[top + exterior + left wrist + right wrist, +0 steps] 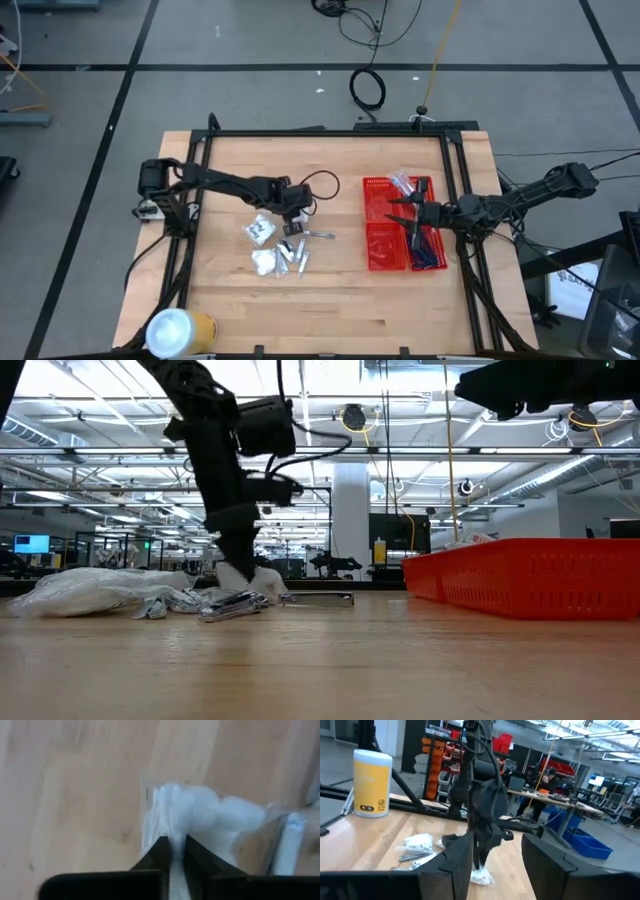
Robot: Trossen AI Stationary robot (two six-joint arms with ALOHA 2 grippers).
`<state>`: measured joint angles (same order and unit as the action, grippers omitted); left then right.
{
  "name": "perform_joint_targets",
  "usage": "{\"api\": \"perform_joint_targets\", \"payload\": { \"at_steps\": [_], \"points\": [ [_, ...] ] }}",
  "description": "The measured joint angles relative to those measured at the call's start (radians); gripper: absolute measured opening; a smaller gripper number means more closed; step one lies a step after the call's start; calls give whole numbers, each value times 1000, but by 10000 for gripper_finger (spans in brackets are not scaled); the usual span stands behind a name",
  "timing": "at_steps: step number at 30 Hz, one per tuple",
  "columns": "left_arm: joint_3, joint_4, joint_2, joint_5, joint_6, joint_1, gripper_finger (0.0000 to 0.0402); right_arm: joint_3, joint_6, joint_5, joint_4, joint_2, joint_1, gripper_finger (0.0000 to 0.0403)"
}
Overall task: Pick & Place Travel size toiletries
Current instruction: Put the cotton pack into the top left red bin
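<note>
Your left gripper (173,851) is pinching a white packet (200,815) on the table (230,300); your right gripper (402,210) is hovering, jaws spread, over the basket (385,260).

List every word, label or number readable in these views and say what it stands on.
No text can be read in any view.
Yellow-and-white canister: a round mark and faint print on its yellow label, too blurred to read.
White packets: no legible print.
Red basket: no lettering visible.
</note>
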<state>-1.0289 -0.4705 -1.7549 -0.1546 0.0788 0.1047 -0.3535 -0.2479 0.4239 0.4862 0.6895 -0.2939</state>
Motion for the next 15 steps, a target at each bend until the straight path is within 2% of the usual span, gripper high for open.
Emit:
{"api": "perform_joint_targets", "payload": {
  "at_steps": [3, 9, 15],
  "points": [
    [-31, 50, 33, 2, -62, -1, 12, 2, -10, 46, -3, -1, 0, 155],
    [-94, 273, 60, 11, -255, 4, 5, 2, -28, 179, -50, -1, 0, 155],
    [-142, 525, 46, 23, -427, 19, 7, 2, 113, 182, -68, -1, 28, 155]
  ]
}}
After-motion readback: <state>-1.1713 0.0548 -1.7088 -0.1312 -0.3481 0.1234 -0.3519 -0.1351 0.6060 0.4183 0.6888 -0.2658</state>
